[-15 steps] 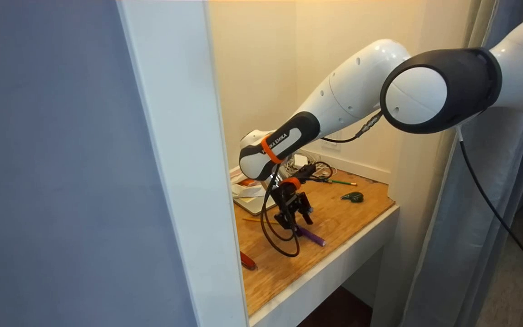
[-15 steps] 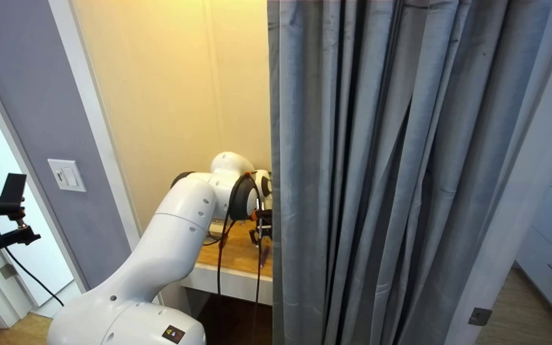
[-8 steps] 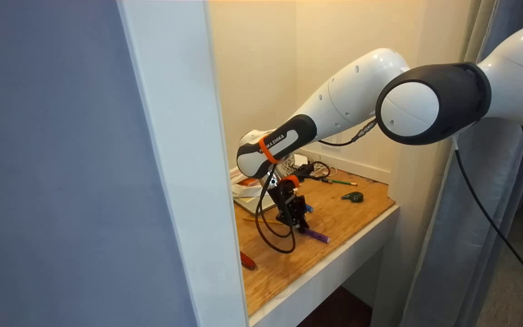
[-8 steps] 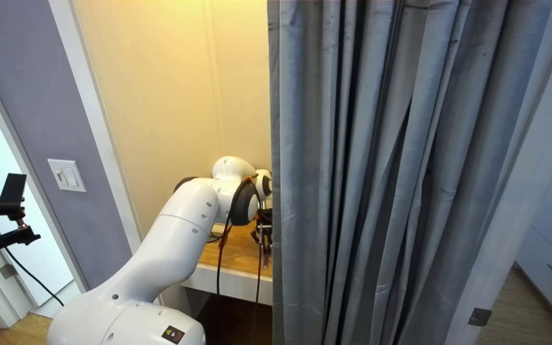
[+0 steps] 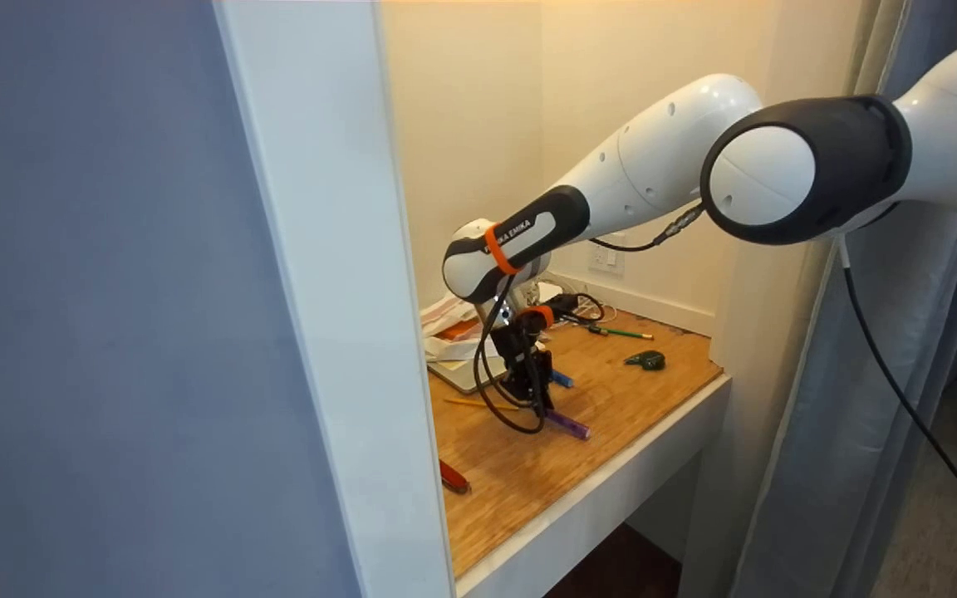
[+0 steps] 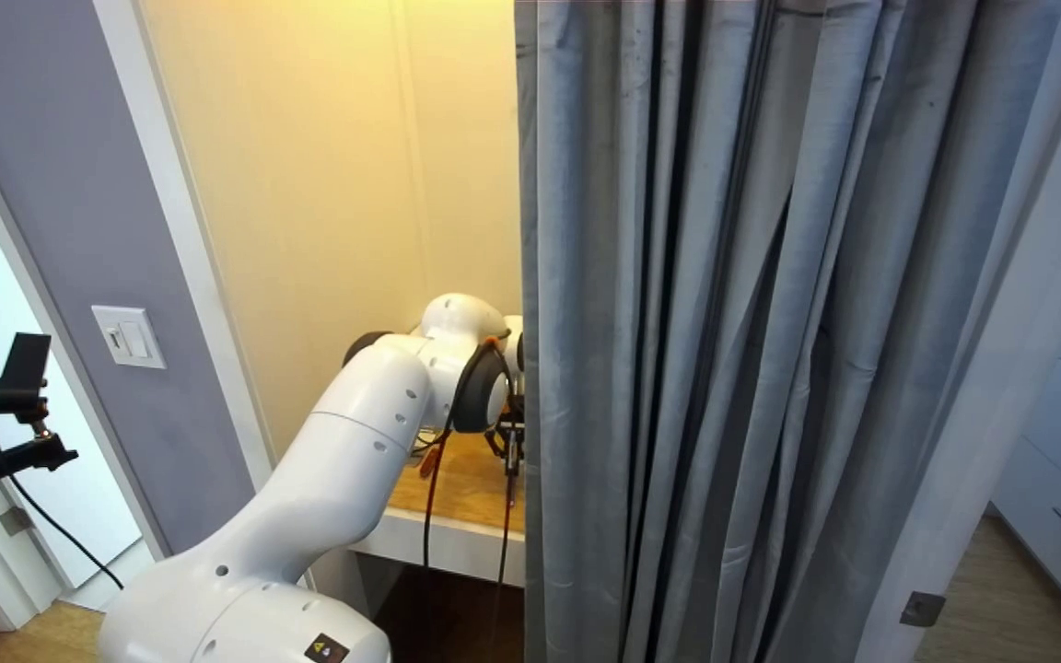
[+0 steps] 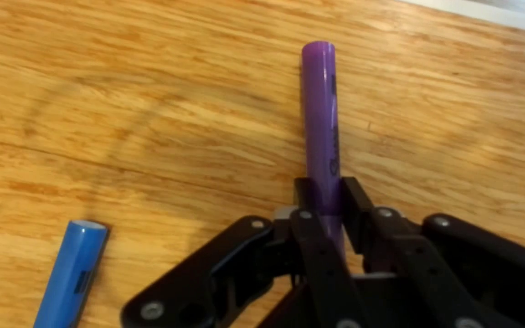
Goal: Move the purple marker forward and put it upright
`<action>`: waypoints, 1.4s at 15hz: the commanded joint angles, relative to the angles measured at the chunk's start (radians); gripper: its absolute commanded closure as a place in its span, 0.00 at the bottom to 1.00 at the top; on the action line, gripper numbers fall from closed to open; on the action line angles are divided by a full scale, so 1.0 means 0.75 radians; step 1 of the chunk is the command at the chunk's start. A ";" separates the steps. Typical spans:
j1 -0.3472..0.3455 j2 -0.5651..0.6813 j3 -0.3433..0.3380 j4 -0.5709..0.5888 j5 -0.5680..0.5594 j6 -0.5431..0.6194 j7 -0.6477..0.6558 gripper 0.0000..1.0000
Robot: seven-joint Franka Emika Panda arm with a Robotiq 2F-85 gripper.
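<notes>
Two fingers (image 7: 357, 202) grip the purple marker (image 7: 321, 123), on or just above the desk (image 5: 512, 490) (unclear which), its long axis roughly level, its free length pointing toward the near edge (image 5: 582, 492). Standing it likely calls for swinging that axis vertical before release.

On the worktop (image 5: 632, 394) lie a blue marker (image 7: 69, 278), a thin yellow stick (image 5: 466, 402), a green pencil (image 5: 630, 335) and a small dark-green object (image 5: 646, 360). Papers (image 5: 445, 320) are heaped on a flat pale thing (image 5: 463, 376); a white frame (image 5: 350, 291) partly hides a red item (image 5: 453, 478). A grey curtain (image 6: 577, 331) hangs in both exterior views, and a wall (image 6: 47, 120) bears a light switch (image 6: 129, 337).
</notes>
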 commanded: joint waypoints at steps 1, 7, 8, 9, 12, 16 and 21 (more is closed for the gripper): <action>-0.113 -0.234 0.108 -0.308 0.125 0.196 -0.085 0.92; -0.230 -0.474 0.196 -0.648 0.396 0.591 -0.097 0.93; -0.222 -0.511 0.186 -0.710 0.412 0.708 -0.082 0.93; -0.213 -0.557 0.175 -0.770 0.414 0.807 -0.075 0.93; -0.195 -0.673 0.162 -0.959 0.370 1.115 -0.100 0.93; -0.241 -0.792 0.236 -1.233 0.403 1.535 -0.196 0.93; -0.299 -0.766 0.323 -1.304 0.369 1.717 -0.228 0.81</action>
